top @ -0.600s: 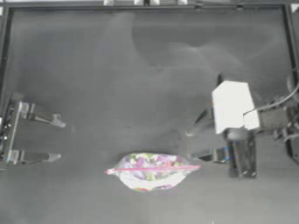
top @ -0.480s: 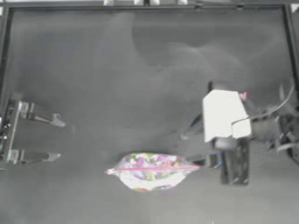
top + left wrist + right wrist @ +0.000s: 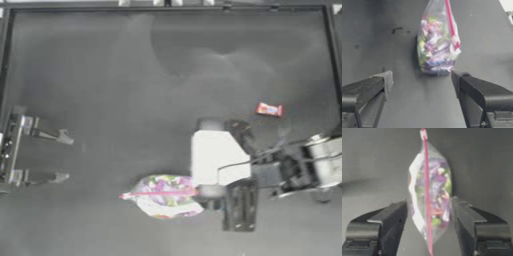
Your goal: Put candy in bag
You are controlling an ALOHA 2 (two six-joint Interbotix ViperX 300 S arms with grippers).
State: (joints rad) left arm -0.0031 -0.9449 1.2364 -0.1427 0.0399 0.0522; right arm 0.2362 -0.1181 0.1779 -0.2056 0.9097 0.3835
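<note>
One clear crinkly plastic zip bag (image 3: 429,200) with a pink closure strip, filled with multicoloured sweets, lies on the dark tabletop (image 3: 133,75). The right gripper (image 3: 429,210) has its fingers spread, one on each side of the bag's end; contact cannot be confirmed. Judged soft, light and slippery; best gripped at the stiffer pink strip. One small red-orange wrapped candy (image 3: 269,109) lies well apart behind those fingers. The left gripper (image 3: 420,81) is parked, fingers spread, bag beyond them.

The dark table (image 3: 120,70) carries the bag (image 3: 163,196) (sweets inside) and, well apart, seemingly flat, the candy (image 3: 269,109).
</note>
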